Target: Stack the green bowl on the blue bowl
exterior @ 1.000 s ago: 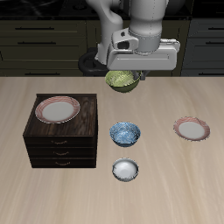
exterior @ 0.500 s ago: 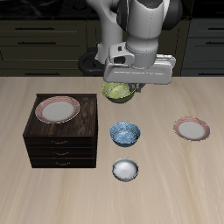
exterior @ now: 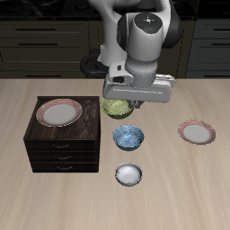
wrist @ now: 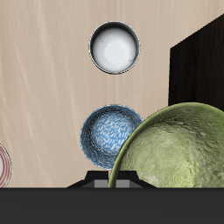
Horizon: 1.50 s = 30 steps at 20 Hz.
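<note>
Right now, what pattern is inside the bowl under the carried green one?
Blue-and-white speckles inside the blue bowl, clearest in the wrist view.

A pale wood-grain table (exterior: 202, 184) fills the near part of the exterior view, evenly lit, with only soft, short shadows on its surface. Behind its far edge runs a row of dark cabinets (exterior: 40, 40) with drawer fronts and thin dark handle bars, spanning the whole back of the scene. In the wrist view the same light wooden table shows its grain running in long streaks.
</note>
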{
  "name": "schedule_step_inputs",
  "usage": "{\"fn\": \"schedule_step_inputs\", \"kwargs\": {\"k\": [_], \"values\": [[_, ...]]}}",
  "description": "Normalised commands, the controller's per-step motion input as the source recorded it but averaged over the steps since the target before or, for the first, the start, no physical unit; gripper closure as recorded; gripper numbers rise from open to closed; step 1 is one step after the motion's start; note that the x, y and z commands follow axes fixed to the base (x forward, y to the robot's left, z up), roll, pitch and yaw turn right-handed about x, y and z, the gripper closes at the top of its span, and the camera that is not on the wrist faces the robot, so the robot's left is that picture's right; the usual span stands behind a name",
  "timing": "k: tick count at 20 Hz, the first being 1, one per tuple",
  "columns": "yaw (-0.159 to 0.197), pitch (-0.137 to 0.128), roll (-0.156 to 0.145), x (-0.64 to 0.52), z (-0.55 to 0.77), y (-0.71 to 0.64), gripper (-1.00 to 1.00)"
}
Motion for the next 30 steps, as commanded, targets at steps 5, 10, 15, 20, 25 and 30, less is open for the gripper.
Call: {"fn": "schedule_step_inputs", "kwargs": {"k": [5, 10, 15, 20, 25, 30], "values": [[0.002, 0.061, 0.01, 0.1, -0.47, 0.07, 1.0], [-0.011, 0.055, 0.014, 0.01, -0.32, 0.12, 1.0], [-0.019, 0.067, 0.03, -0.06, -0.4, 0.16, 1.0], [-0.002, 0.053, 0.012, -0.05, -0.32, 0.1, 1.0], [-0.031, 0.109, -0.027, 0.0, -0.3, -0.04, 1.0], [-0.037, 0.067, -0.036, -0.02, -0.04, 0.01, -1.0]]}}
